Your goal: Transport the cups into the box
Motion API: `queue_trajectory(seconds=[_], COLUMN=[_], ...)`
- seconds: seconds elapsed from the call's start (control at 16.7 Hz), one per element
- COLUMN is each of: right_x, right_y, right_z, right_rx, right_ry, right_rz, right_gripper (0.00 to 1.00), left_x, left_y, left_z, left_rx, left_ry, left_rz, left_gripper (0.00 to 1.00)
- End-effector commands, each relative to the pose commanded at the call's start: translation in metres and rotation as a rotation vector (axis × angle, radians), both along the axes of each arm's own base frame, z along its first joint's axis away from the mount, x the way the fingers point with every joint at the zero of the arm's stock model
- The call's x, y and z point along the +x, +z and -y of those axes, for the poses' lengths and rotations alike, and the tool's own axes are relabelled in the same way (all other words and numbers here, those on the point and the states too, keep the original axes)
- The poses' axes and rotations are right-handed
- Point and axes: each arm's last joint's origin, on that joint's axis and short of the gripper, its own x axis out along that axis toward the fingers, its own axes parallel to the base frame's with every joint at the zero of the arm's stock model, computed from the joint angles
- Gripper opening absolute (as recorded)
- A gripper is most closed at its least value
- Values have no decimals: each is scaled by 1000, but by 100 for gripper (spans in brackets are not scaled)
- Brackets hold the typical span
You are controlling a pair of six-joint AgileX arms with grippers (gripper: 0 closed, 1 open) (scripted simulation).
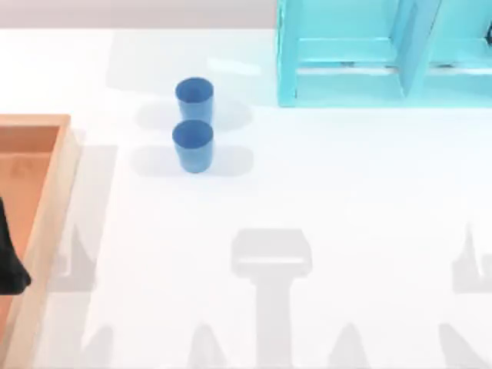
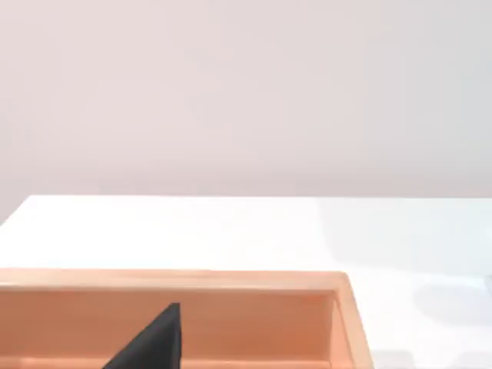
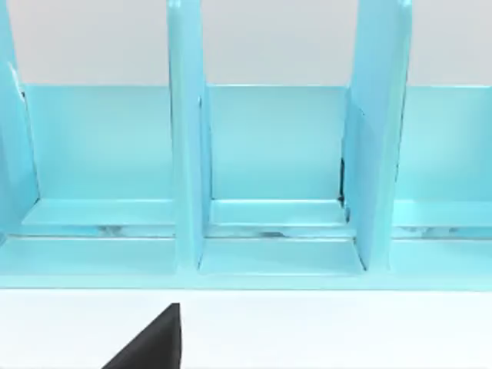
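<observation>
Two blue cups stand upright on the white table, one behind the other: the far cup and the near cup, close together. The wooden box lies at the table's left edge, its tan rim and orange-brown inside also seen from the left wrist. My left gripper is a dark shape over the box at the far left, well away from the cups. A dark piece of my right gripper shows in the right wrist view, facing the shelf unit.
A turquoise shelf unit with upright dividers stands at the back right. White table surface stretches between the cups, the box and the shelf unit.
</observation>
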Motion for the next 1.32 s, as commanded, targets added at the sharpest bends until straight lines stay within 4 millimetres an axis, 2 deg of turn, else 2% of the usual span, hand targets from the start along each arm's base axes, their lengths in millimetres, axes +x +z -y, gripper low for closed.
queue_trajectory(seconds=[0.24, 0.42, 0.6, 0.78, 0.96, 1.08, 1.2, 1.32], right_x=[0, 0, 0, 0, 0, 0, 0, 0], right_y=[0, 0, 0, 0, 0, 0, 0, 0], right_z=[0, 0, 0, 0, 0, 0, 0, 0], right_rx=[0, 0, 0, 0, 0, 0, 0, 0], right_ry=[0, 0, 0, 0, 0, 0, 0, 0], right_rz=[0, 0, 0, 0, 0, 0, 0, 0], right_gripper=[100, 100, 100, 100, 100, 100, 100, 100], left_x=[0, 1, 9, 27, 61, 91, 126, 162], left_y=[4, 25, 67, 122, 170, 197, 217, 228], left_z=[0, 3, 8, 15, 27, 39, 54, 72], left_rx=[-1, -10, -30, -54, -80, -95, -106, -113], left_ry=[-6, -42, -96, -156, -209, -237, -256, -265], left_rz=[-19, -93, -207, -331, -490, -600, -713, -825], left_gripper=[100, 100, 100, 100, 100, 100, 100, 100])
